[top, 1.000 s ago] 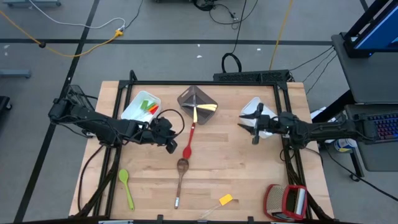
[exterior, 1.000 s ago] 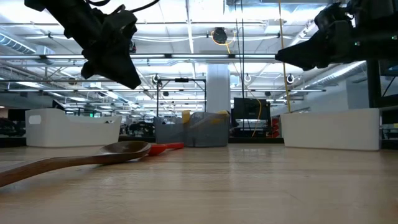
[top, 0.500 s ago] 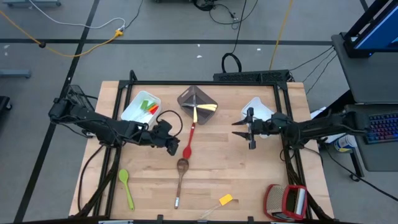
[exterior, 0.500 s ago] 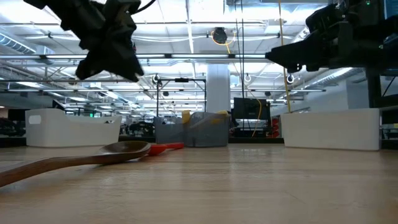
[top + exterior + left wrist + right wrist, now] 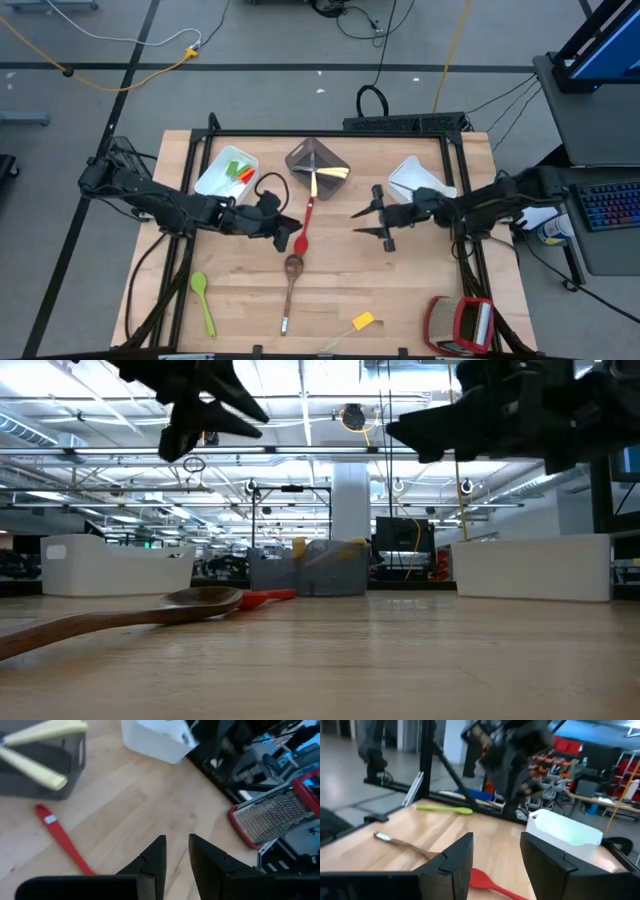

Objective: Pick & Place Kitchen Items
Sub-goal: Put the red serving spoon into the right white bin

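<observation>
My left gripper (image 5: 287,226) hangs above the table (image 5: 400,280) just beside the red spatula (image 5: 304,228), its fingers (image 5: 156,856) parted only narrowly and holding nothing. My right gripper (image 5: 366,223) reaches in over the middle of the table, fingers (image 5: 457,854) partly open and empty, pointing toward the spatula. The spatula lies flat, running from the grey bin (image 5: 317,168) down to the wooden spoon (image 5: 291,282), whose bowl sits at its head. Three pale-handled knives (image 5: 327,176) stick out of the grey bin. Red and green pieces rest in the left white bin (image 5: 216,175); the right white bin (image 5: 415,177) stands behind my right arm. A green spoon (image 5: 203,300) lies near the front left, a small yellow piece (image 5: 363,321) near the front edge.
</observation>
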`<state>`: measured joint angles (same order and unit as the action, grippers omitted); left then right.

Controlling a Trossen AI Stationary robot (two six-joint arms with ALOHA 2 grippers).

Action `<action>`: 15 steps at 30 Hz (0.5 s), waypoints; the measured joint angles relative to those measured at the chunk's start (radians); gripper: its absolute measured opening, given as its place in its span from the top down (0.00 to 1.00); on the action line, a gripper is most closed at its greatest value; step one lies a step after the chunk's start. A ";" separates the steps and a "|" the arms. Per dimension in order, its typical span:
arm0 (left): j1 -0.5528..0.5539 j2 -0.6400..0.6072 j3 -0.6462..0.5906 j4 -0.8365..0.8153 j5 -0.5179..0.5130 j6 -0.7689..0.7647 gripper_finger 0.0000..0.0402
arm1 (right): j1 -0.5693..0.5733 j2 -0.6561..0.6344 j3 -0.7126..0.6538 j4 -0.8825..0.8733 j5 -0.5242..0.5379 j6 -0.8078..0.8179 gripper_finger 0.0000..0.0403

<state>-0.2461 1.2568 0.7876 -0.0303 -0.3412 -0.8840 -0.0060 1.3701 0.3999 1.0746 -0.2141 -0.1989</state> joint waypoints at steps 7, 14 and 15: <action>-0.024 0.000 0.097 -0.112 -0.028 0.107 0.82 | 0.014 0.074 0.099 -0.119 0.003 -0.035 0.61; -0.025 0.000 0.135 -0.213 -0.061 0.131 0.98 | 0.015 0.091 0.105 -0.125 0.005 -0.030 0.61; -0.025 0.006 0.135 -0.211 -0.061 0.132 0.99 | 0.015 0.091 0.105 -0.126 0.005 -0.028 0.61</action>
<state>-0.2710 1.2626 0.9226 -0.2409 -0.4020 -0.7523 0.0086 1.4616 0.5053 0.9482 -0.2096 -0.2268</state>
